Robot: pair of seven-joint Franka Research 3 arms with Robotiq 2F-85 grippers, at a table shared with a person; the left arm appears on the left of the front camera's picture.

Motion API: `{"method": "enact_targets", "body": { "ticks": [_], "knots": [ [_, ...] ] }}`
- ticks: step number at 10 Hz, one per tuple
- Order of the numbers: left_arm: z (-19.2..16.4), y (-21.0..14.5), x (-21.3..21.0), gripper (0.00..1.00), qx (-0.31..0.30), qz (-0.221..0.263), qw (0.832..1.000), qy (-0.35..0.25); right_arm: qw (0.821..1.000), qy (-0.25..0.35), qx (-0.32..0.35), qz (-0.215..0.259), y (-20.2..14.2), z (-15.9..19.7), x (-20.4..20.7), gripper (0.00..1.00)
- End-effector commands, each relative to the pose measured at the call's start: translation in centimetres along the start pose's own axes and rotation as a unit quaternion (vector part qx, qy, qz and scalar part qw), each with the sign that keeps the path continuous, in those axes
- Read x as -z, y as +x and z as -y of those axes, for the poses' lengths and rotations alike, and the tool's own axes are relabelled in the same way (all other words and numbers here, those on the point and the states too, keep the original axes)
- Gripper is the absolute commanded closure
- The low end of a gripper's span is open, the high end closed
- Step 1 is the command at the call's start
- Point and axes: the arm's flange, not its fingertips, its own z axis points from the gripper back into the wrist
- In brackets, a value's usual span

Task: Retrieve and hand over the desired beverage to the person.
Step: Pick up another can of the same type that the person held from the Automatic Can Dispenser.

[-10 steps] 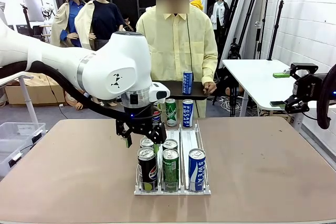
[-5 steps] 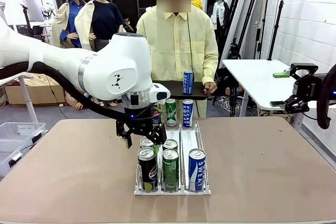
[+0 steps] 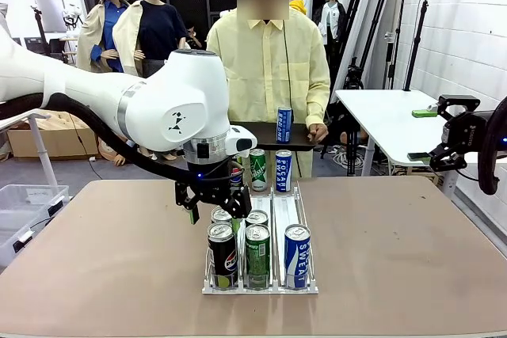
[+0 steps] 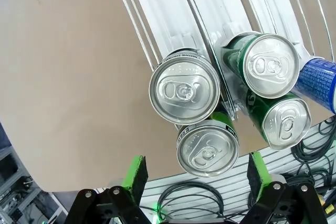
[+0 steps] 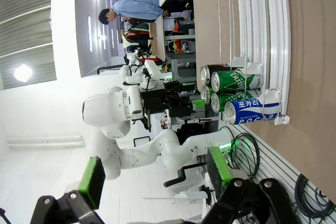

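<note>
Here, a white robot arm reaches in from the left over a clear 3-lane rack (image 3: 287,210) of drink cans standing on a tan counter (image 3: 412,243). Its left tool (image 3: 212,202) hovers just above the rack's left lane, green pads spread wide and gripping nothing. Seen from the wrist, a dark-labelled can (image 4: 207,149) lies in line between the pads. A second silver-topped can (image 4: 184,93) sits right against it, and 2 green cans (image 4: 269,66) stand in the next lane, all packed close. The right tool (image 5: 155,182) hangs off the counter's right side, also wide open and empty. The person (image 3: 269,61), in a pale-yellow shirt, stands at the far side holding a black tray (image 3: 297,144) with 1 blue can (image 3: 283,124) upright on it. Which drink is wanted cannot be told from the pictures.

The likely trouble is crowding. A pad coming down slightly off line could land on a rim, wedge against the neighbouring can or the lane wall, and tip cans over. A grip taken too high could let the smooth can slip on the way to the tray
</note>
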Motion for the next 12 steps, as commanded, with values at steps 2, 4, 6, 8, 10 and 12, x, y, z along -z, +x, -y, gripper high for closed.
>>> {"method": "enact_targets", "body": {
  "ticks": [2, 4, 6, 8, 10, 12],
  "knots": [
    [0.0, 0.0, -0.1, 0.00, 0.000, 0.002, 1.000, 0.000, 1.000, -0.005, 0.000, 0.003, 0.0, 0.0, 0.1, 0.00],
    [0.0, 0.0, 0.0, 0.00, 0.000, 0.000, 1.000, 0.000, 1.000, -0.005, 0.000, 0.003, 0.0, 0.0, 0.1, 0.00],
    [0.2, -0.2, 0.5, 0.00, -0.013, -0.006, 1.000, 0.004, 1.000, -0.005, 0.000, 0.003, 0.0, 0.0, 0.1, 0.00],
    [0.6, 0.0, 1.4, 0.00, -0.016, -0.015, 1.000, 0.002, 1.000, -0.005, 0.000, 0.003, 0.0, 0.0, 0.1, 0.00],
    [0.8, 0.5, 2.1, 0.00, -0.026, -0.020, 0.999, -0.001, 1.000, -0.005, 0.000, 0.003, 0.0, 0.0, 0.1, 0.00],
    [1.0, 0.9, 3.2, 0.00, -0.030, -0.029, 0.999, -0.002, 1.000, -0.005, 0.000, 0.003, 0.0, 0.0, 0.1, 0.00]
  ]
}}
